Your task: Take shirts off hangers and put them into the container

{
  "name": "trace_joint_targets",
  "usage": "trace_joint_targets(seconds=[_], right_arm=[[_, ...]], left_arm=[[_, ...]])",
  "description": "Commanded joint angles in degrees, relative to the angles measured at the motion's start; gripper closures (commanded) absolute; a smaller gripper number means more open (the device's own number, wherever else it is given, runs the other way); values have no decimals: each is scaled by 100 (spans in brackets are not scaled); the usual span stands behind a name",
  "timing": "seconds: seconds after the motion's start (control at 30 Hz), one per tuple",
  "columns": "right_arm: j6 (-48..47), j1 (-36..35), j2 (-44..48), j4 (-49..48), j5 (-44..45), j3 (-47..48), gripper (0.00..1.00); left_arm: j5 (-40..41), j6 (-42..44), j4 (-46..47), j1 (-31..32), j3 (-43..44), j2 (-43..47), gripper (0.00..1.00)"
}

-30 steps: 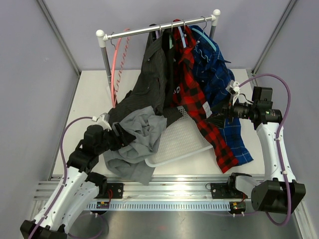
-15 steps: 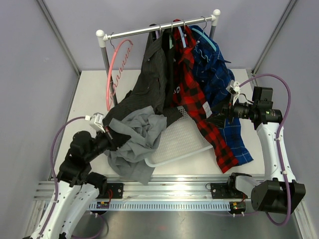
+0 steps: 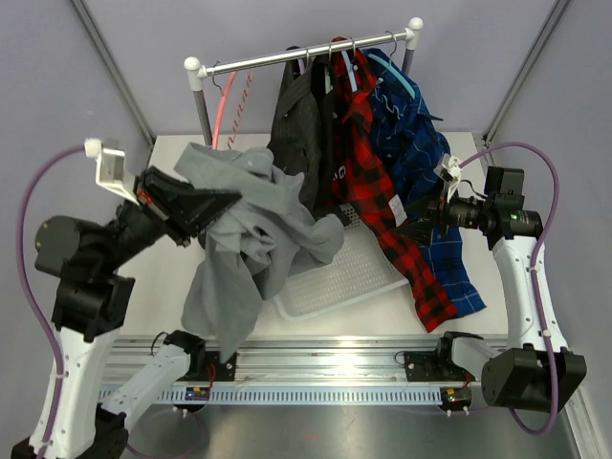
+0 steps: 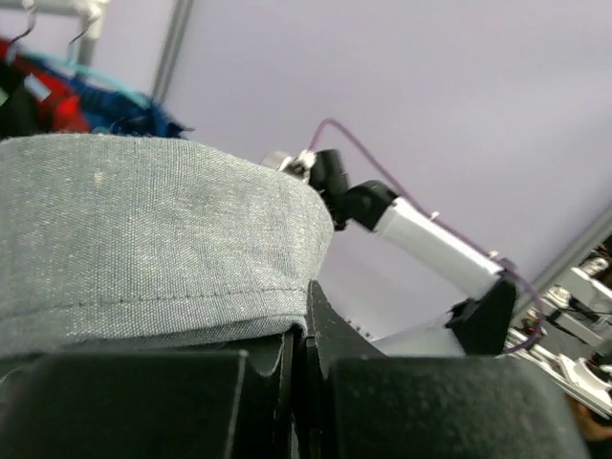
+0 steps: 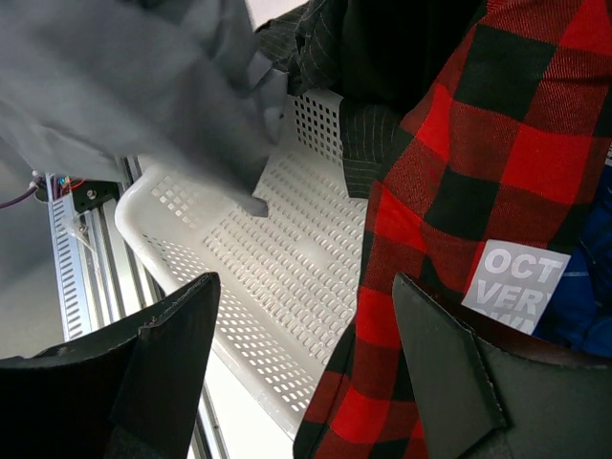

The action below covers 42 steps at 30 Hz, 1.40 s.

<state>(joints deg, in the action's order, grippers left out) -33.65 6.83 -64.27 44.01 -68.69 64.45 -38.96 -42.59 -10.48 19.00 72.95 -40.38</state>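
My left gripper (image 3: pixel 229 199) is raised high over the table's left side, shut on a fold of the plain grey shirt (image 3: pixel 241 256). The shirt hangs down from it, its lower part over the left edge of the white mesh container (image 3: pixel 344 273). In the left wrist view the grey shirt (image 4: pixel 143 229) fills the left and is pinched at the gripper (image 4: pixel 307 320). The black shirt (image 3: pixel 298 124), red plaid shirt (image 3: pixel 368 167) and blue plaid shirt (image 3: pixel 413 134) hang on hangers. My right gripper (image 3: pixel 417 226) is open beside the red plaid shirt (image 5: pixel 478 153), to the right of the container (image 5: pixel 287 258).
A white-and-steel rail (image 3: pixel 287 59) spans the back of the table. An empty pink hanger (image 3: pixel 226 103) hangs at its left end. The right arm (image 4: pixel 421 229) shows in the left wrist view. A metal track (image 3: pixel 316 363) runs along the near edge.
My left gripper closed on the grey shirt and rose up, lifting it off the table. The pink hanger swung. The right arm stayed still.
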Motion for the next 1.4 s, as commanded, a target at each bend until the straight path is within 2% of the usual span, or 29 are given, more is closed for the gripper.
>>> trace_joint_targets(seconds=[0.0, 0.17, 0.4, 0.53, 0.77, 0.93, 1.07, 1.2, 1.37], right_arm=[[-124, 38, 160, -50, -224, 33, 19], [-116, 38, 160, -24, -224, 42, 19], [-124, 38, 196, -33, -233, 51, 19], [-116, 38, 178, -24, -216, 59, 19], [-116, 38, 178, -15, -198, 68, 19], [-133, 38, 195, -15, -163, 68, 19], [-151, 46, 222, 2, -119, 77, 19], [-203, 46, 239, 46, -66, 94, 19], [-212, 55, 248, 55, -66, 95, 19]], left_arm=[[-402, -355, 1013, -20, 1096, -803, 100], [-122, -759, 1768, -20, 2695, -1849, 100], [564, -1348, 2287, 33, 4357, -3176, 100], [942, -1629, 2804, 225, 4816, -3721, 100], [1356, -1305, 2507, 1034, 5897, -4530, 100], [1523, -962, 2262, 1430, 5880, -4707, 100], [1479, -918, 2243, 1553, 5363, -4672, 100], [1435, -690, 2156, 1676, 4292, -4348, 100], [1409, 100, 1761, 1729, 3175, -3811, 100]])
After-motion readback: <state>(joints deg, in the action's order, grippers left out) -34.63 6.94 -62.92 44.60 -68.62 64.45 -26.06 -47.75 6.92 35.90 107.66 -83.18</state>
